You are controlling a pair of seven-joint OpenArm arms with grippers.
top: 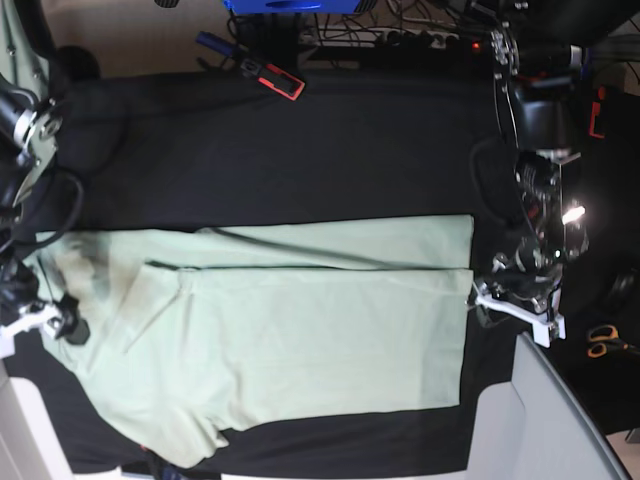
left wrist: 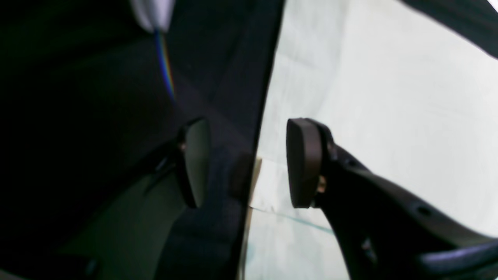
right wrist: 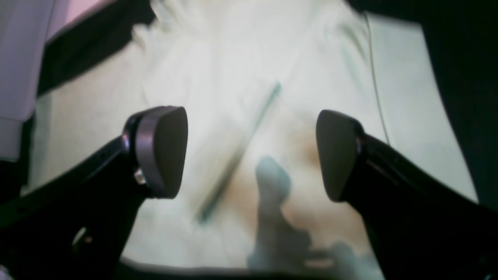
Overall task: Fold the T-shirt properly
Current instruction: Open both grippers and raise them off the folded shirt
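A pale mint-green T-shirt (top: pixel 300 340) lies spread on a black table cloth (top: pixel 330 150), one long side folded over the body so that a seam runs lengthwise across it. At the hem end, the left gripper (left wrist: pixel 249 163) hangs over the shirt's edge with its jaws parted and nothing between them, one pad (left wrist: pixel 303 163) above the pale cloth and the other above the dark cloth. At the collar end, the right gripper (right wrist: pixel 251 153) stands spread wide above the shirt, gripping nothing; the blurred wrist view leaves it unclear whether its fingertips touch the fabric. Orange-handled scissors (top: pixel 603 340) lie on the black table cloth.
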